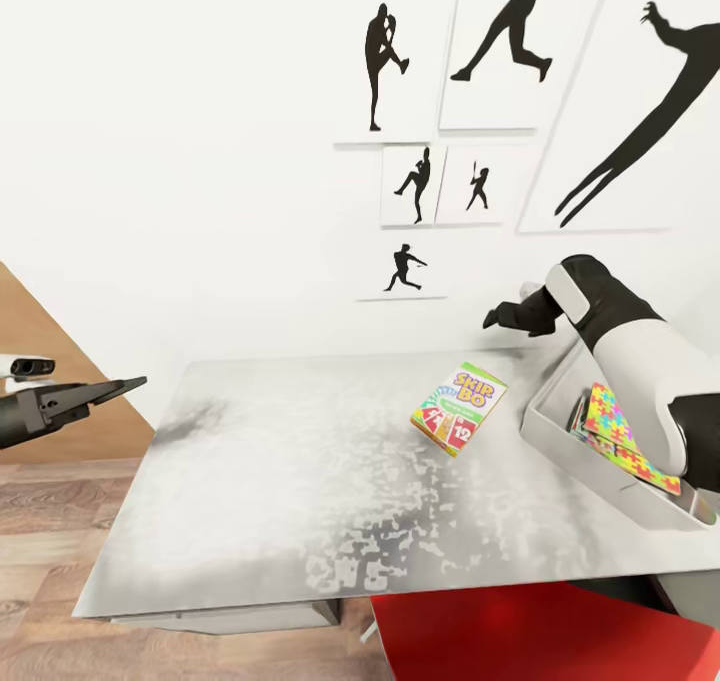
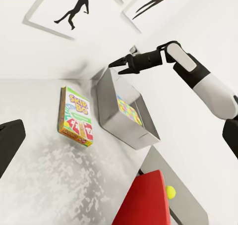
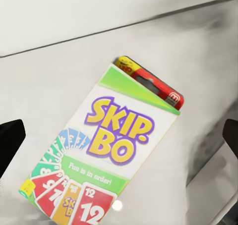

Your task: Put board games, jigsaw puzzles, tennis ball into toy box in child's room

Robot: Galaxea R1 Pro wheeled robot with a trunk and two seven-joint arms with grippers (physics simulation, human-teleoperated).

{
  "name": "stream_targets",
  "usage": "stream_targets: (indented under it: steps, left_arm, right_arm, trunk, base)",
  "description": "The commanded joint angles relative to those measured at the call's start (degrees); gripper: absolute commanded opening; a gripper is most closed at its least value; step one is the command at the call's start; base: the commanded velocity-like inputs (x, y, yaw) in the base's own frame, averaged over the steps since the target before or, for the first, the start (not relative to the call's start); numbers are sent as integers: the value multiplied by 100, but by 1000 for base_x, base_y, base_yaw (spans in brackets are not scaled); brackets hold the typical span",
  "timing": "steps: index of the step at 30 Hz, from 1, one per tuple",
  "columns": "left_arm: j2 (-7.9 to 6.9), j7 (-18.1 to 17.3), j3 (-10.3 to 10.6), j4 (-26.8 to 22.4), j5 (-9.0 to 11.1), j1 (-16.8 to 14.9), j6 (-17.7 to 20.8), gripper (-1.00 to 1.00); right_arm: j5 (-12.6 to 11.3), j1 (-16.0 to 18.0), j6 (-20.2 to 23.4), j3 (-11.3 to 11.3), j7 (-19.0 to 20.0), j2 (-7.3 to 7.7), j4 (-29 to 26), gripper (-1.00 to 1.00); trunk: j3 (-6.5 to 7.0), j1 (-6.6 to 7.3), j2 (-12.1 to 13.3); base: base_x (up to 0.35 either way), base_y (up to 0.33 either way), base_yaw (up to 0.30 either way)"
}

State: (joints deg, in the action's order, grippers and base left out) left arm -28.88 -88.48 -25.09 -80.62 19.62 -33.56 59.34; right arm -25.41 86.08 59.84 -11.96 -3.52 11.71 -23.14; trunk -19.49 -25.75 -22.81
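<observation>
The Skip-Bo board game lies flat on the white table, just left of the light grey toy box. A jigsaw puzzle leans inside the toy box, seen also as a bright jigsaw puzzle from the left wrist. My right gripper hovers open above and behind the game; in the right wrist view its fingers straddle the Skip-Bo box without touching. My left gripper is open off the table's left end. The tennis ball rests on a grey surface beside the red chair.
A red chair stands at the table's front edge, below the toy box. The wall behind carries black silhouette pictures. Wooden floor shows left of the table, whose left and middle are bare.
</observation>
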Motion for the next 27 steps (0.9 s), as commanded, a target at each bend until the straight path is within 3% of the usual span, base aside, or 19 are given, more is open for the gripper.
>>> stream_targets:
  steps: [1, 6, 10, 11, 17, 21, 27]
  left_arm:
    - [0, -22, 17, -2, -3, -9, 62, 100]
    - [17, -21, 276, -5, 0, -119, 66, 100]
    - [32, -20, 599, -6, 6, -344, 66, 100]
    - [39, -20, 771, -6, 9, -470, 66, 100]
    - [59, -20, 1182, -1, 14, -814, 66, 100]
    - [64, -20, 1357, 13, 14, -1023, 66, 100]
    - [72, -20, 1427, 19, 10, -1193, 66, 100]
  right_arm:
    - [-61, 13, 16, -43, -38, 4, -6, 100]
    - [-61, 38, 16, -43, -42, 3, -6, 100]
    - [-61, 46, 16, -43, -43, 8, -7, 100]
    - [-61, 52, 16, -43, -43, 10, -10, 100]
    - [-56, 117, 16, -43, -43, 8, 5, 100]
    - [-53, 146, 16, -43, -43, 1, 12, 100]
    - [-59, 166, 8, -43, -43, -1, 3, 100]
  trunk:
    - [-16, -3, -11]
    - [-49, -3, -11]
    - [-76, -3, -11]
    - [-83, -3, -11]
    - [-125, -3, -11]
    - [-154, -3, -11]
    - [-197, -3, -11]
  base:
    - [0, 0, 0]
    - [0, 0, 0]
    - [0, 0, 0]
    - [0, 0, 0]
    - [0, 0, 0]
    - [0, 0, 0]
    - [0, 0, 0]
